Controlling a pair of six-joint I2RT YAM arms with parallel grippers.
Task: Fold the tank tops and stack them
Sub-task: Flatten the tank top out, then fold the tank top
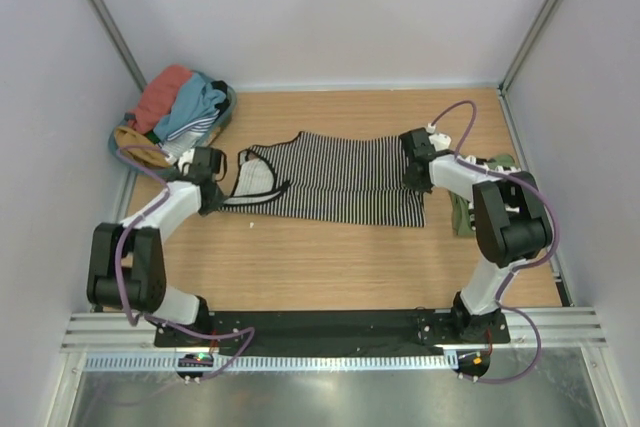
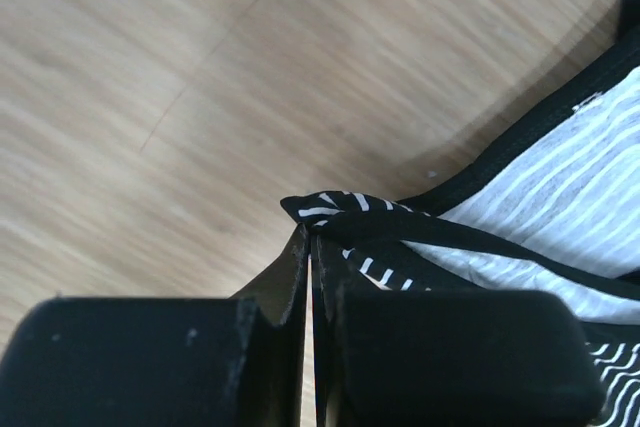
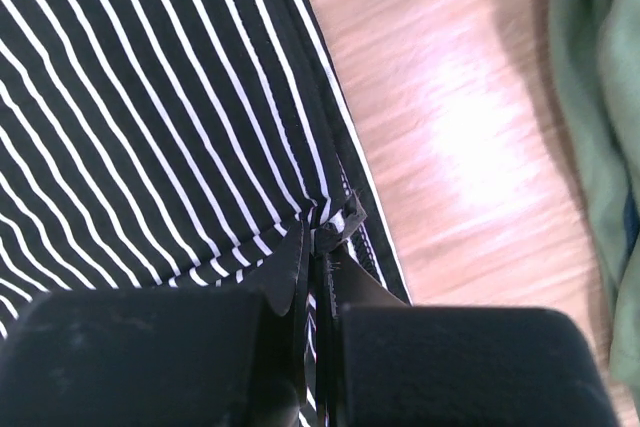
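Left claw [image 2: 308,239], right claw [image 3: 320,232] each pinching striped top [image 1: 340,182]; wooden table [image 1: 330,267], white walls [image 1: 320,7].

**No readable writing**

No word, brand, number or sign can be read in any of the three views. The striped top [image 1: 340,182] shows only its stripes. In the left wrist view, a small pale fleck [image 2: 590,99] on its black trim is too small to tell whether it is a label.
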